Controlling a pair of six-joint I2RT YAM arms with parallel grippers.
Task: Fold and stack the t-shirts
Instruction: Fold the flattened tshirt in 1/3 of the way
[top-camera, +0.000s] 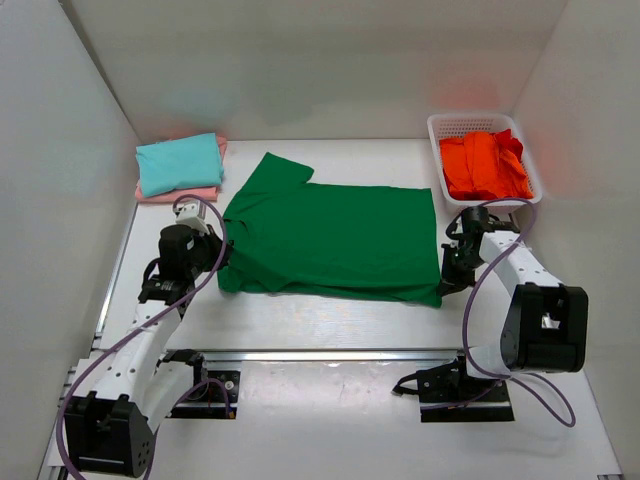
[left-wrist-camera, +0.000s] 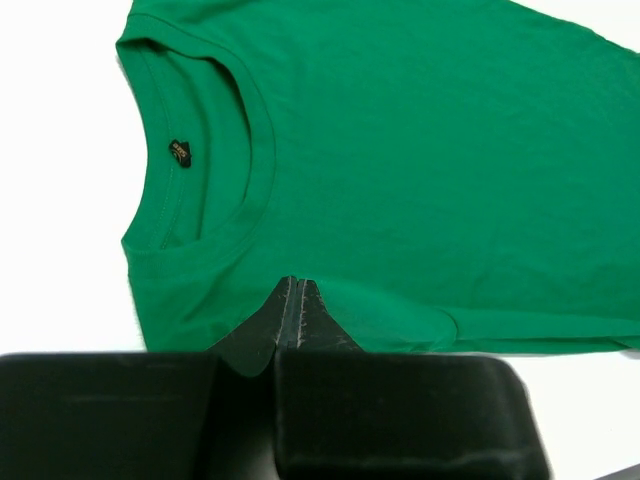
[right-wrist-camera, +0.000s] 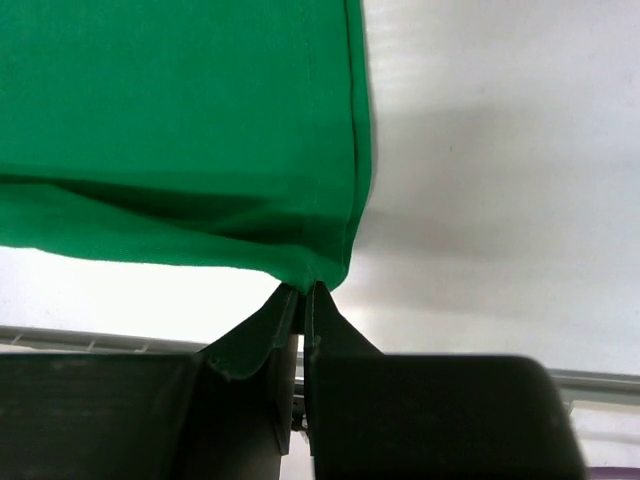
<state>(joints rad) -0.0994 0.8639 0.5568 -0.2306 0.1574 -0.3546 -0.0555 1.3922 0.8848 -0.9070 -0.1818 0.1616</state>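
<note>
From the top view I cannot see either set of fingertips; each wrist covers its own. The pale pink t-shirt (top-camera: 182, 194) at the table's (top-camera: 330, 322) far left corner is almost wholly covered by the folded teal t-shirt (top-camera: 180, 163) lying on it, so only a strip of pink shows along the near and right sides. How many orange-red t-shirts (top-camera: 483, 166) sit crumpled in the white lattice basket (top-camera: 437, 128) at the far right corner I cannot tell. The small label inside the green shirt's collar is too small to read in my left wrist view, and both wrist views cut the shirt off at their edges.

The green t-shirt (top-camera: 330, 240) lies across the middle of the table with its near side lifted, collar to the left, hem to the right. My left gripper (left-wrist-camera: 298, 300) has its fingers pressed together on the shirt's near edge, just below the collar. My right gripper (right-wrist-camera: 303, 300) is pinched tight on the near right hem corner, where the cloth bunches slightly into the fingertips.
</note>
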